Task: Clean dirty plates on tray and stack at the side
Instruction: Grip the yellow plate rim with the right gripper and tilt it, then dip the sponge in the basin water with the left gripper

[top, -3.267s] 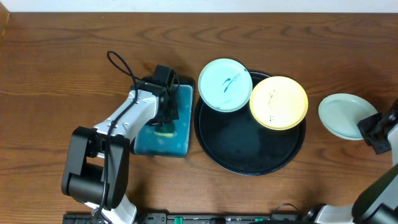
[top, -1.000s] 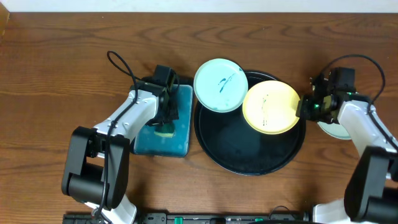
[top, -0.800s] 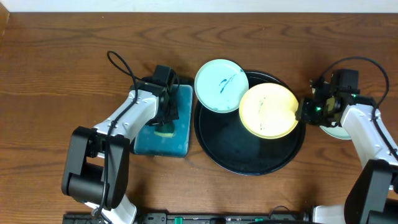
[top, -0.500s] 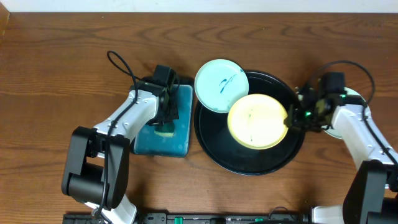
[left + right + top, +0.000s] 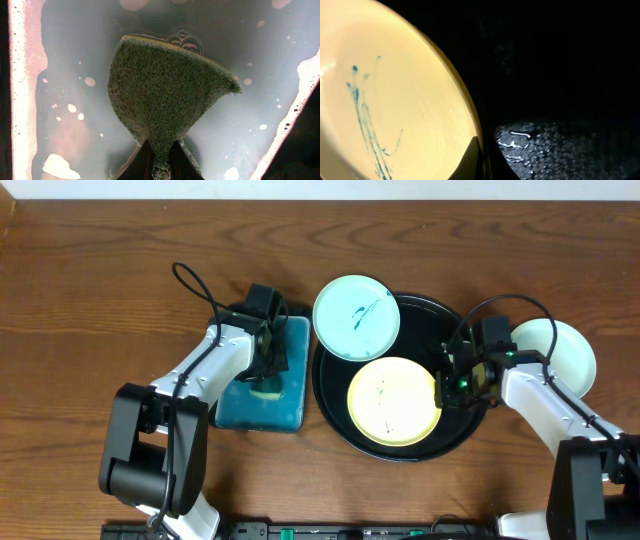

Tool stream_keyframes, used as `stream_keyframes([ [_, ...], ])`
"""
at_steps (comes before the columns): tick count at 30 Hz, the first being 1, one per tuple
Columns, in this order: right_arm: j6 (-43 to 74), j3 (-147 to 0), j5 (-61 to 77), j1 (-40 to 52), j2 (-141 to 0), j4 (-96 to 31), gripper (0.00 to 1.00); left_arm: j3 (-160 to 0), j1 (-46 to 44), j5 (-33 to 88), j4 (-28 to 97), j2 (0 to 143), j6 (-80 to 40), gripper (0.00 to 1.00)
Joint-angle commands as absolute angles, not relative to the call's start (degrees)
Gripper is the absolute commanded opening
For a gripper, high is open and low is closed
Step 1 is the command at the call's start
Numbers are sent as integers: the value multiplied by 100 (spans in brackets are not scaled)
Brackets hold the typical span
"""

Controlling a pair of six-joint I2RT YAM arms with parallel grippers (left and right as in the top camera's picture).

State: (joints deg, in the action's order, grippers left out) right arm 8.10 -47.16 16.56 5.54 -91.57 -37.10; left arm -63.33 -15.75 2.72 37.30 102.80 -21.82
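Observation:
The yellow plate (image 5: 392, 400), with a thin teal scribble, lies in the middle of the round black tray (image 5: 340, 425). My right gripper (image 5: 444, 384) is shut on its right rim; the right wrist view shows the rim (image 5: 465, 107) pinched between the jaws. A mint-blue plate (image 5: 356, 317) with teal marks rests on the tray's upper left rim. A second mint-blue plate (image 5: 560, 350) lies on the table to the right, partly behind my right arm. My left gripper (image 5: 268, 370) is shut on a green sponge (image 5: 165, 95) inside the small rectangular tray.
The small rectangular tray (image 5: 290, 415) with a blue inside stands just left of the round tray; its wet floor (image 5: 75, 100) shows soapy water. Brown wooden table (image 5: 90, 300) all around.
My right arm came in from the far right, took the yellow plate by its right rim and dragged it down-left to the tray's middle. The left arm has not moved.

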Motion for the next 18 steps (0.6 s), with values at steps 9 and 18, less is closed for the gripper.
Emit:
stream_keyframes([
  [9, 1070, -4648, 1332, 622, -9109, -3457, 1, -6278, -1553, 388, 3660, 9135, -781, 8],
  [18, 1068, -4648, 1332, 622, -9109, -3446, 1, -6278, -1553, 388, 3634, 8842, -622, 7],
])
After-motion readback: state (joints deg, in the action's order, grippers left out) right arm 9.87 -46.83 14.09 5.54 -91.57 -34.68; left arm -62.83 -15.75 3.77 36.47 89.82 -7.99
